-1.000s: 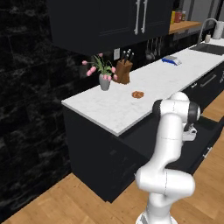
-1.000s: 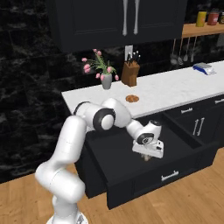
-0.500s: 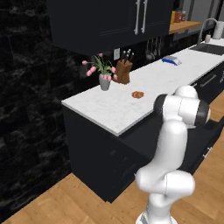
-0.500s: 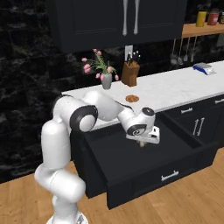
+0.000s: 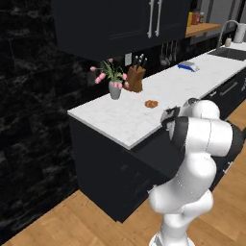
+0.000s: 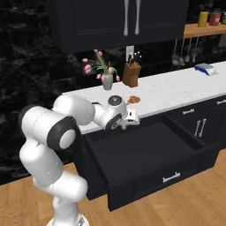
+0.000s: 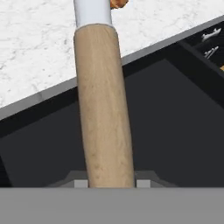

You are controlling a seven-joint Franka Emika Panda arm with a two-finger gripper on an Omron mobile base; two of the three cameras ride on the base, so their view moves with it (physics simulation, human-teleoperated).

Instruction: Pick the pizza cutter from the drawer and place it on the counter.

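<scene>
The end effector (image 6: 129,120) is clamped on the pizza cutter (image 7: 103,105): in the hand view the brown wooden handle rises straight up from between the 2 finger tips, with the pale head at the top edge. The grip sits low on the handle, which leaves the head free and pointing away from the hand, toward the stone.

In the right base view the end effector hangs over the back of the open drawer (image 6: 145,152), just below and beside the front edge of the table (image 6: 176,90). The tool is therefore out of the drawer but not yet over the slab; judging by this, the lift is done and the carry is about halfway.

The drawer stands pulled well out, so the arm has room to rise past the edge. Farther back on the table stand a vase of pink flowers (image 6: 107,81), a knife block (image 6: 131,74) and a round brown disc (image 6: 133,99); a placement would want bare stone apart from the disc.
</scene>
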